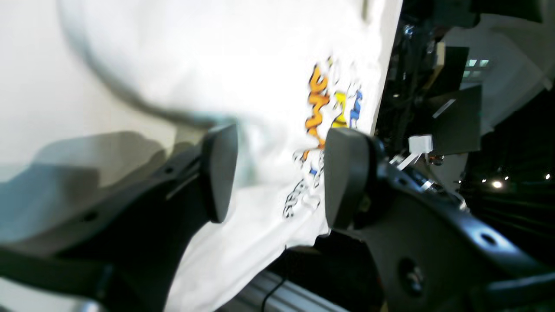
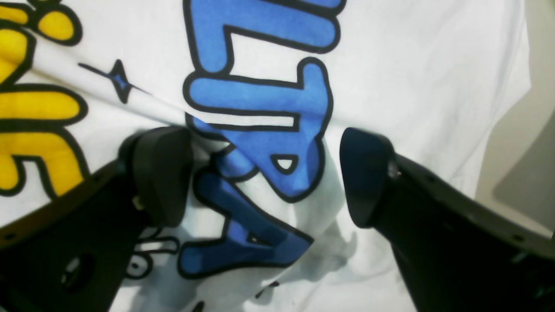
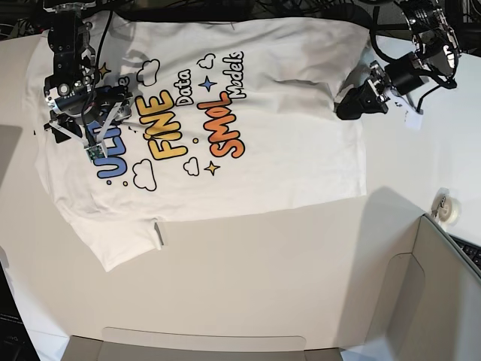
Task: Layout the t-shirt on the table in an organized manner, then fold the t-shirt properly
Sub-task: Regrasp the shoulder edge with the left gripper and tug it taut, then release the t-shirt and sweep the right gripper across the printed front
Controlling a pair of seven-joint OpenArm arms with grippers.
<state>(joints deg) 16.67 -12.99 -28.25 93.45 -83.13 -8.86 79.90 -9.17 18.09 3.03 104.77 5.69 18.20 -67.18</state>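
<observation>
t-shirt (image 3: 285, 135) spread print-up on table (image 3: 248, 278) | left gripper (image 1: 277, 173) spread at its edge, seeking hold | right gripper (image 2: 264, 173) spread above blue lettering, empty

both arms are black, with exposed joints and bundles of dark cable running along them. the left gripper (image 1: 281, 173) has 2 broad matte grey-black pads (image 1: 221, 171), rounded and wedge-shaped, on thick dark fingers with small recessed screw holes. a small white block and silver fittings sit behind one finger. the right gripper (image 2: 264, 173) has the same 2 dark rounded pads (image 2: 162, 173) on black fingers, with a tiny metal screw near one pad. in the base view, white flat ribbon strips and a small green circuit board hang off the right arm's wrist (image 3: 86, 124).
</observation>
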